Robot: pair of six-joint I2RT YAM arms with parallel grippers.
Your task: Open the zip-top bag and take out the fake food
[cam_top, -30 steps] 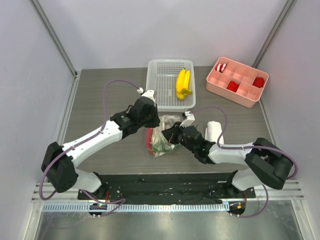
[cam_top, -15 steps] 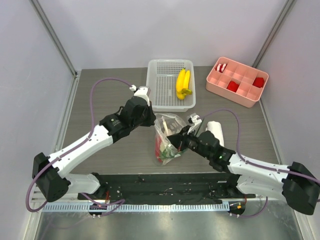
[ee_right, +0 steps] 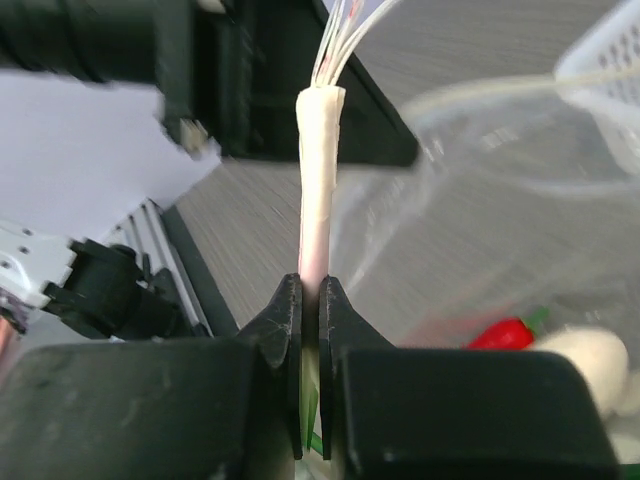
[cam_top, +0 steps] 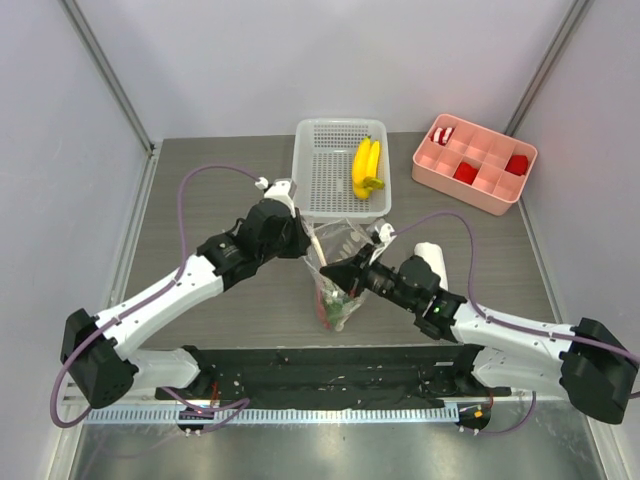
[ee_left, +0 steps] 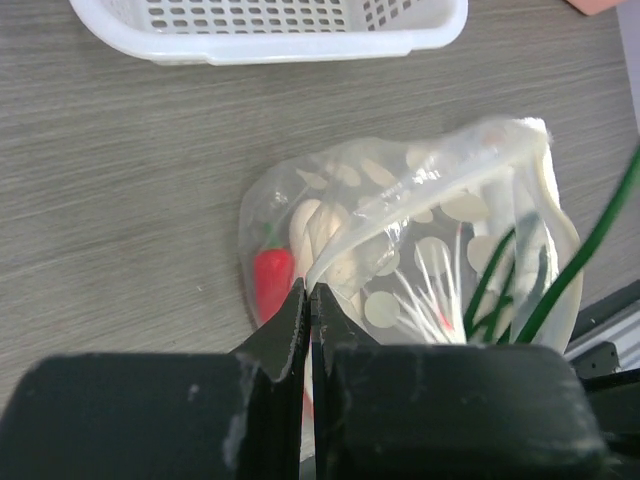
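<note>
The zip-top bag point(cam_top: 340, 245), clear with white dots, hangs between my two grippers. My left gripper point(cam_top: 303, 240) is shut on the bag's upper edge point(ee_left: 345, 235). Through the plastic, the left wrist view shows fake food: a red chili point(ee_left: 272, 282), a white radish point(ee_left: 318, 228) and thin green stems point(ee_left: 500, 285). My right gripper point(cam_top: 346, 272) is shut on a white stalk point(ee_right: 320, 170) with fine roots at its top and green showing below the jaws. I cannot tell whether plastic lies between the jaws and the stalk. The yellow bananas point(cam_top: 365, 168) lie in the white basket point(cam_top: 325, 170).
A pink tray point(cam_top: 475, 180) with red blocks stands at the back right. A rolled white cloth point(cam_top: 430, 258) lies just right of the right gripper. The basket's rim point(ee_left: 270, 45) sits close behind the bag. A black rail point(cam_top: 330, 365) runs along the near edge.
Both grippers have risen and drawn apart, lifting the bag off the table and stretching it. The right arm has swung out to the right. The bag's contents now hang lower.
</note>
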